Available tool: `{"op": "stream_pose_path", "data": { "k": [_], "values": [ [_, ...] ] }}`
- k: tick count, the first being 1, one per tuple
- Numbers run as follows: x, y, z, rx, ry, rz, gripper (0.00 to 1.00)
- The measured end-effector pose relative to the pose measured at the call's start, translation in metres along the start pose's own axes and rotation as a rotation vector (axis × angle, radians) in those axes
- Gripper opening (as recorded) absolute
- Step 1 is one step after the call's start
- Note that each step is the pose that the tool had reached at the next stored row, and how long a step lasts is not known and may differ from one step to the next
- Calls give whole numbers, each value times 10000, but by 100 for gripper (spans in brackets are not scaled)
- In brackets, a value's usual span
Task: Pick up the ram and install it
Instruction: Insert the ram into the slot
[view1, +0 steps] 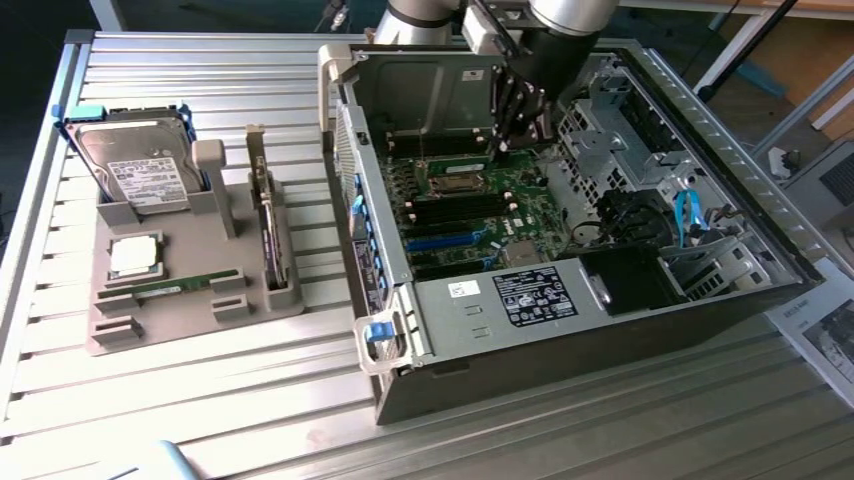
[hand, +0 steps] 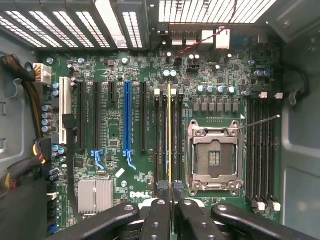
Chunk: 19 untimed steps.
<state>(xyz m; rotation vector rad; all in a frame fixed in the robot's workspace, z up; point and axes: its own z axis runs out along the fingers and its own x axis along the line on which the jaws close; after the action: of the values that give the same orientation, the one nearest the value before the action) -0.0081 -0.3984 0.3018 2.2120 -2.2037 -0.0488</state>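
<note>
Pincer (hand: 170, 188) clamps the ram (hand: 169, 135) edge-on over the motherboard (hand: 100, 65); installing seems in hand, calling for exact alignment with a memory slot (hand: 163, 140).

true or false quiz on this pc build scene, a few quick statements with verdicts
1. The hand is inside the open computer case. True.
2. The processor socket holds a chip. False: it is empty; the silver processor lies in the grey tray.
3. The hard drive stands in that tray. True.
4. The hand is empty. False: it is shut on the ram, held edge-on over the motherboard.
</note>
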Motion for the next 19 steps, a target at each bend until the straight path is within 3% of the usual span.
{"op": "stream_pose_path", "data": {
  "k": [5,14,19],
  "values": [
    [1,-4,144,4,0,1,12],
    [1,-6,202,6,1,1,12],
    [3,-11,336,5,3,1,12]
  ]
}}
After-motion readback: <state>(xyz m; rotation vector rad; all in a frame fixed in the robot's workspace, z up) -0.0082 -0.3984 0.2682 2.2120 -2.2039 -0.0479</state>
